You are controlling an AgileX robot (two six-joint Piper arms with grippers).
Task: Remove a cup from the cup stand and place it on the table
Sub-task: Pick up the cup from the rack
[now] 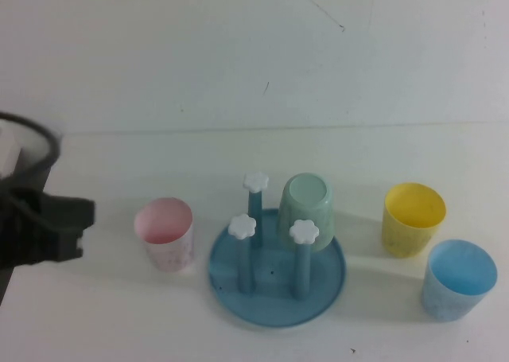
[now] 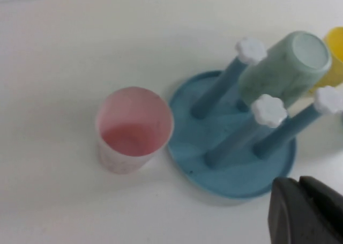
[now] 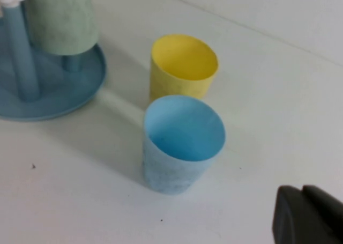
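Observation:
The pale mint-green cup hangs upside down on the back right peg of the blue cup stand, whose other three white-capped pegs are bare. The cup also shows in the left wrist view and the right wrist view. My left gripper hovers at the left of the white table, left of the pink cup, shut and empty; its tips show in the left wrist view. My right gripper is shut and empty, near the light blue cup, out of the high view.
A pink cup stands upright just left of the stand. A yellow cup and a light blue cup stand upright to its right, close together. A white wall rises behind the table.

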